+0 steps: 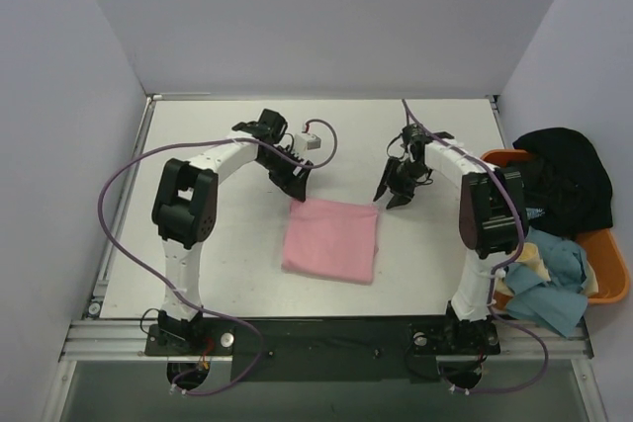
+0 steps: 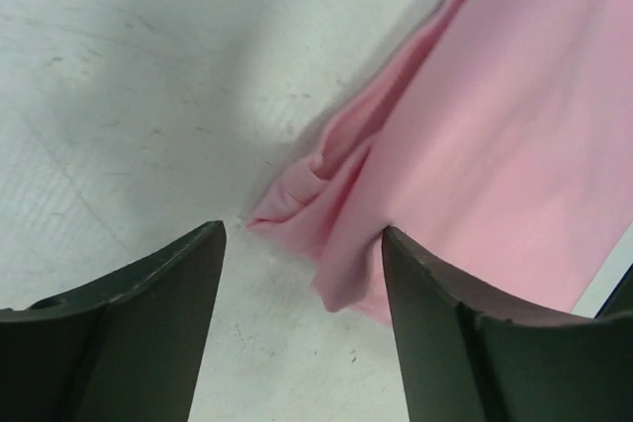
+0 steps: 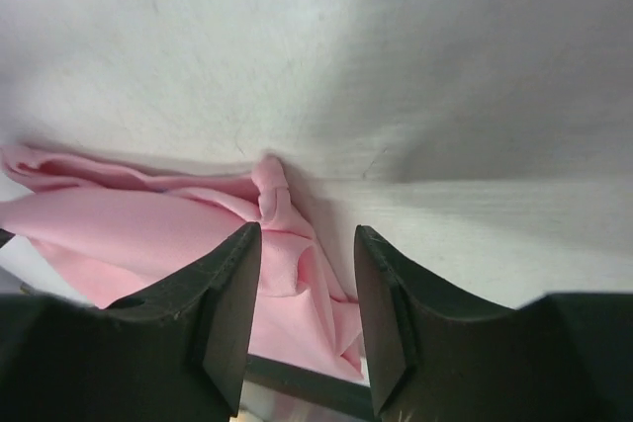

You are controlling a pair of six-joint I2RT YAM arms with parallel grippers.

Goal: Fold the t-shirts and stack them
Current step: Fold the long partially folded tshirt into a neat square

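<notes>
A light pink t-shirt [image 1: 330,239] lies folded into a rough square on the table's middle. My left gripper [image 1: 295,188] is open just above its far left corner, and the bunched corner [image 2: 326,195] shows between the fingers. My right gripper [image 1: 393,195] is open just above its far right corner, and the rumpled pink cloth [image 3: 297,244] lies between the fingers. Neither holds cloth. A black t-shirt [image 1: 566,175] and light blue t-shirts [image 1: 554,279] lie in and over the orange tub at the right.
The orange plastic tub [image 1: 608,284] stands at the table's right edge, with a yellowish cloth [image 1: 529,262] among the clothes. Grey walls close the back and sides. A metal rail [image 1: 326,338] runs along the near edge by the arm bases.
</notes>
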